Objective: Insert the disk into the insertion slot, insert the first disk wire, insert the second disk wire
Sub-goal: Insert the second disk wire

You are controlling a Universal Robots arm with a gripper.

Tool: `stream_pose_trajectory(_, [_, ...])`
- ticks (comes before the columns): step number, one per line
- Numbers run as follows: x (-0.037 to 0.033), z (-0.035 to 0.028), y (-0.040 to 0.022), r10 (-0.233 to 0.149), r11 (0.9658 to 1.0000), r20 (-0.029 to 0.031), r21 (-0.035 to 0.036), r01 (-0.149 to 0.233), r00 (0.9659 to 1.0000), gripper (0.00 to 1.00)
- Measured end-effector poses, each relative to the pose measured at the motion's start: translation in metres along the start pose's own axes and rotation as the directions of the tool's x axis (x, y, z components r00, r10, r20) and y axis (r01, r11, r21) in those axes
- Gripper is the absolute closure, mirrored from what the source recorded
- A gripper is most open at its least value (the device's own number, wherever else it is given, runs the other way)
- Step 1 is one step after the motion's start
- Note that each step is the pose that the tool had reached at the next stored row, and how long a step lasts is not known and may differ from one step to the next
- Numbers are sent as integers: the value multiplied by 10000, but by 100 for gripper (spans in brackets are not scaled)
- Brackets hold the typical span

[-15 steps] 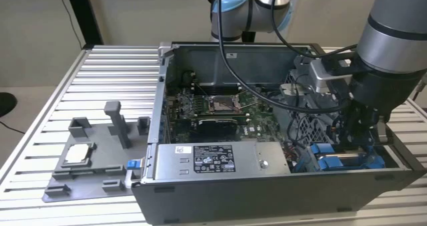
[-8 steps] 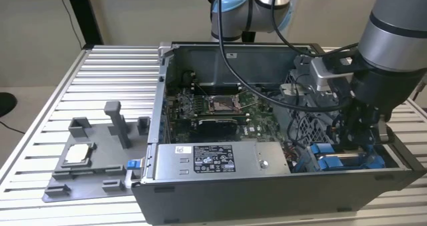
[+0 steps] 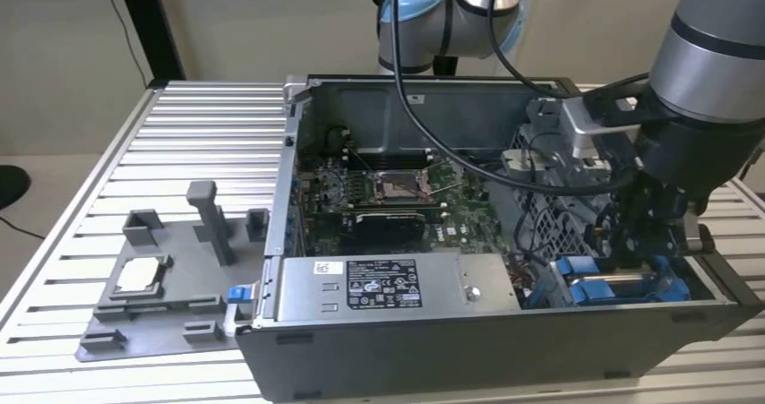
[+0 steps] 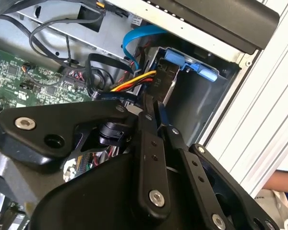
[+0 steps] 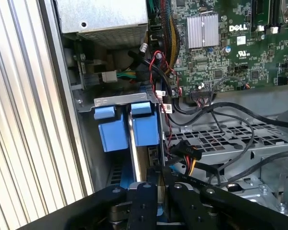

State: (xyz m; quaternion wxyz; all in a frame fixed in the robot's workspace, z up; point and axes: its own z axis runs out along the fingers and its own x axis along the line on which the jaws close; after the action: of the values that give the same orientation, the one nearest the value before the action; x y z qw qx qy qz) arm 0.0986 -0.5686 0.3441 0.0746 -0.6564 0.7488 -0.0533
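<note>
Gripper down inside the computer case, just over the blue-framed disk bay.

In the exterior view the arm reaches into the open computer case (image 3: 478, 243) at the exterior view's right, and the gripper (image 3: 646, 243) hangs close above the insertion slot (image 3: 615, 283), where blue plastic fittings show at the case's near corner. In the first wrist view the gripper (image 5: 158, 179) points at the slot (image 5: 125, 124), its two dark fingers (image 5: 143, 201) drawn close together with a thin dark cable end between them; whether they truly pinch it I cannot tell. The disk (image 5: 139, 163) sits edge-on in the slot between the blue carrier parts, right in front of the fingertips. In the second wrist view a bundle of yellow and orange wires (image 4: 134, 81) and a blue ribbon cable (image 4: 134, 38) run beside the slot (image 4: 182, 62). The grey power supply box (image 3: 382, 283) lies next to it.
</note>
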Motion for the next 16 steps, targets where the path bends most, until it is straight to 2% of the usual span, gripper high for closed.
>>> stream_pose_trajectory(16, [6, 40, -11, -1, 10000, 2, 0, 1, 10000, 100])
